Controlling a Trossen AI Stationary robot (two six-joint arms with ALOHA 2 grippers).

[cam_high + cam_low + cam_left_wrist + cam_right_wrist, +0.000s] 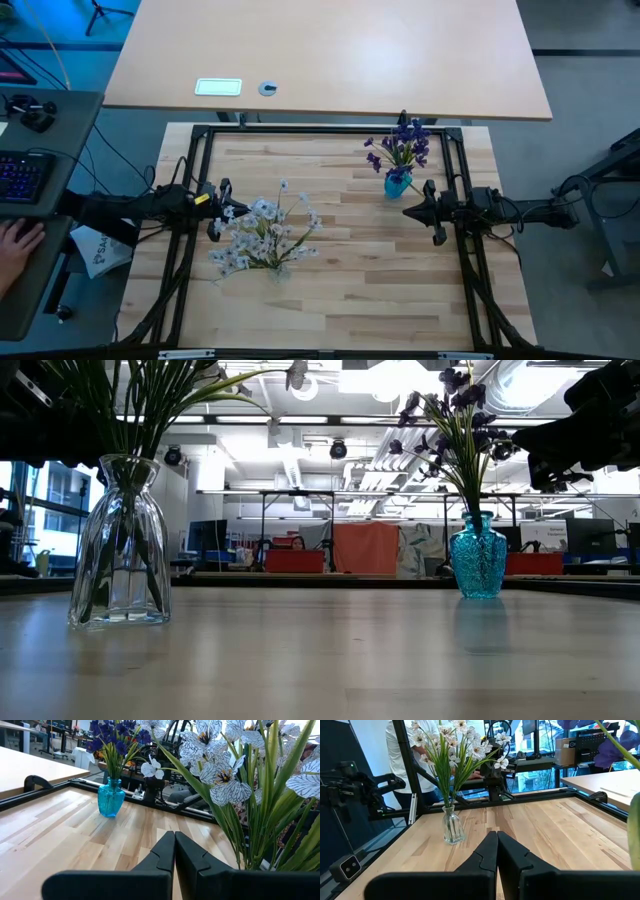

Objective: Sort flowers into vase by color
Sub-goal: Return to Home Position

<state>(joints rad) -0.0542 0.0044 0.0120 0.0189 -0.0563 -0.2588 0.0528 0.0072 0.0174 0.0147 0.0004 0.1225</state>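
The table (340, 300) has a pale wooden top of planks running left to right, with a black frame (320, 130) along its far edge and down both sides. Two vases stand upright on it, well apart. A glass vase (120, 550) of white flowers (262, 232) stands left of centre, in the nearer half. A blue vase (397, 185) of purple flowers (402, 143) stands right of centre, closer to the far edge.

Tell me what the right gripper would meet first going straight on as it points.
Probably the white flowers spreading from the transparent vase; the shut right gripper aims toward them, though depth is unclear.
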